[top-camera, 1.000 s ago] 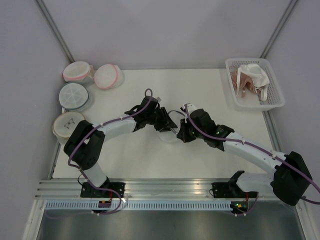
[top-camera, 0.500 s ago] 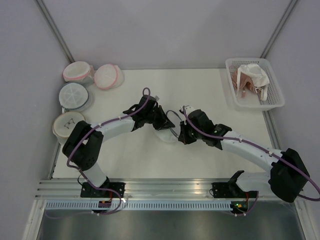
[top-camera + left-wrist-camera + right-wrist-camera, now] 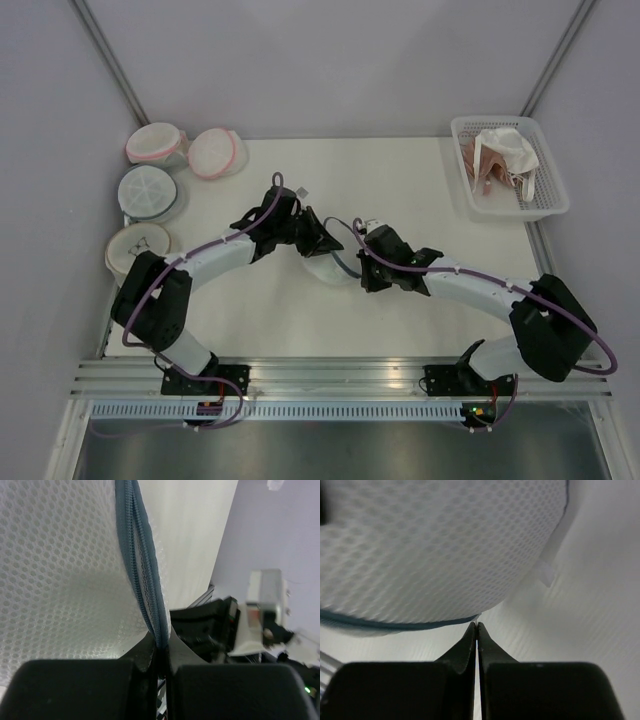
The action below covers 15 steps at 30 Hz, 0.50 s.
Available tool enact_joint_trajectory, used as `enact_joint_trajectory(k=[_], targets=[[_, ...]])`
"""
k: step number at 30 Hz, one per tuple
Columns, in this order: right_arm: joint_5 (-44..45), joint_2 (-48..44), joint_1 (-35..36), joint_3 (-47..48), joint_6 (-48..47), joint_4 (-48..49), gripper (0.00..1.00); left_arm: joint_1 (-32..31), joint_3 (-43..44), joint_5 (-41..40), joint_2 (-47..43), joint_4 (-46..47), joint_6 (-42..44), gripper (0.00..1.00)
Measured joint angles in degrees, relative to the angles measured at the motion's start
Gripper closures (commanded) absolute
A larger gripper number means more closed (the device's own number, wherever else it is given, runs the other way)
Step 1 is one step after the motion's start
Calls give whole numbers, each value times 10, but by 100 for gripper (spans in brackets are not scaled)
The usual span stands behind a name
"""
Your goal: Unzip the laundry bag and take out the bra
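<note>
Top external view: the laundry bag [image 3: 328, 268] lies near the middle of the bench [image 3: 400, 180], a small white mesh dome caught between the two arms, which reach in from either side. The left fingers [image 3: 322, 247] touch its far-left side and the right fingers [image 3: 362, 268] touch its right side. Left wrist view: the left fingers [image 3: 161, 650] are narrow, pinched on the bag's dark grey-blue zip rim [image 3: 142, 580], whose two rows of teeth run down the mesh and disappear into the gap between them; the dark head of the right arm shows just beyond, to the right. Right wrist view: the right fingers [image 3: 477, 630] are pressed together, their tips right at the blue edge under the bulging mesh of the bag [image 3: 445, 545]; whether anything thin is caught between them I cannot tell. A small white tab sticks out from the bag's side above the bench there. At the far-left edge of the bench, well apart from the arms, sit two pink-rimmed round bags [image 3: 190, 148], a light-blue spoked bag [image 3: 148, 190] and a beige round bag [image 3: 135, 248]. At the far-right corner a white basket [image 3: 555, 195] holds white and pinkish garments [image 3: 505, 155].
</note>
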Motion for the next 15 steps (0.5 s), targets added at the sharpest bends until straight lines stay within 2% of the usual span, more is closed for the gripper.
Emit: enact_joint_trajectory(k=[4,11,12,13,15], targets=[[48,38,0,3,12,3,100,9,-17,18,-22,5,-3,98],[126,43,0,28,28,2,100,20,-37,28,-44,21,-3,97],[134,43,0,31,28,1,100,20,-40,29,-46,23,-3,91],[142,43,0,34,28,-2,100,20,-46,31,-49,28,-3,67],[163,43,-2,40,27,-11,99,20,-60,36,-60,30,2,39]])
